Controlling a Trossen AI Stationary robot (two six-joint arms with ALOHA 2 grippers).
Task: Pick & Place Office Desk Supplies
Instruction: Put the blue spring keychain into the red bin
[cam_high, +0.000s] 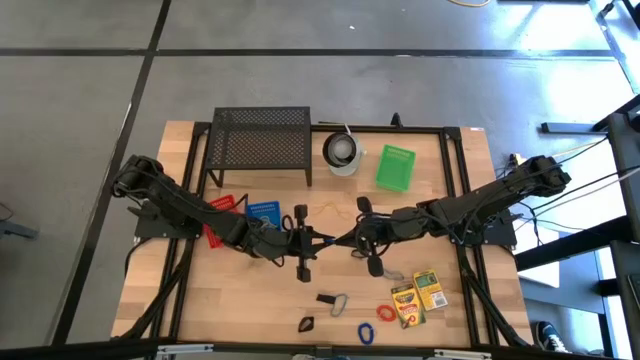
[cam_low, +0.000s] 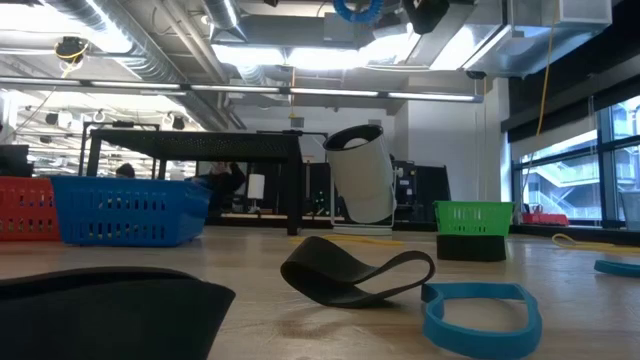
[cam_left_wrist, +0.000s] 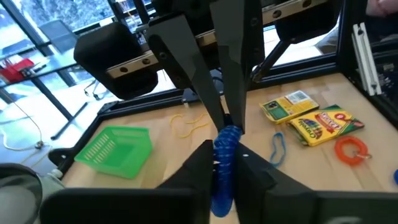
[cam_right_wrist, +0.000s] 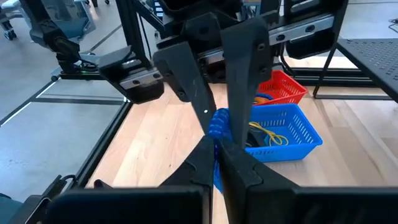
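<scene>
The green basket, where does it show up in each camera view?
High view: green basket on the table's far side, right of the white cup.
Low view: at right, right of the white cup.
Left wrist view: lower left, beyond the gripper's own fingers.
Right wrist view: not in it.
Shared landmark: the white cup beside it, in the high and low views.

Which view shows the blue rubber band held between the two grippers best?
The left wrist view: the blue rubber band fills the centre, pinched by the left gripper and the right gripper. The right wrist view shows less of it, the high view hides it, and the low view misses it.
</scene>
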